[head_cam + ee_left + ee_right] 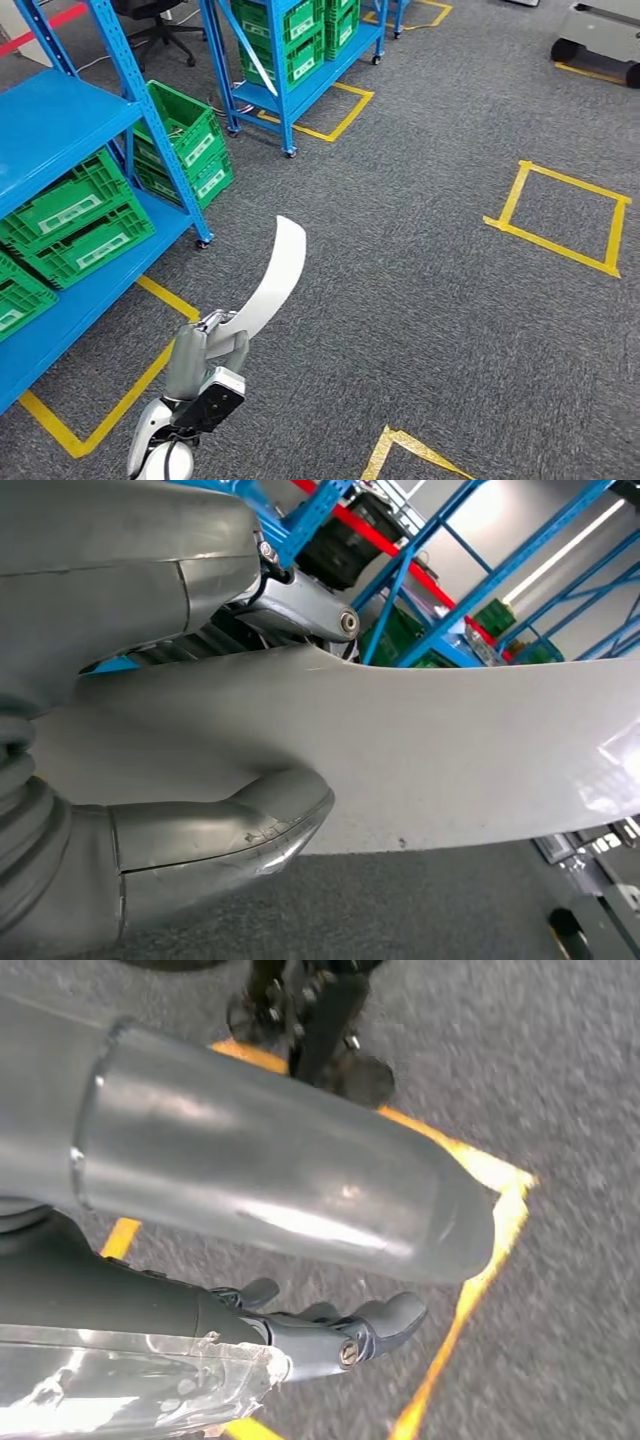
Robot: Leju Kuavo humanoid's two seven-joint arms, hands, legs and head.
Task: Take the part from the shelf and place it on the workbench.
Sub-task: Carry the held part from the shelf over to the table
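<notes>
Part held out over the floor, shelves to the left

The left hand point(205, 345) is gripping the part point(274, 275) at its near end, the part reaching forward and up over the carpet point(423, 250). A shelf point(53, 120) is standing to the left with crates point(72, 215) lying in it; another shelf point(302, 60) is standing farther behind, crates point(185, 140) sitting on the floor between them.

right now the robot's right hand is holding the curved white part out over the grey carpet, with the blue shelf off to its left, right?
Not quite: the left hand holds the curved white part, as the head view shows. The rest stands: it is over the grey carpet, with the blue shelf to its left.
</notes>
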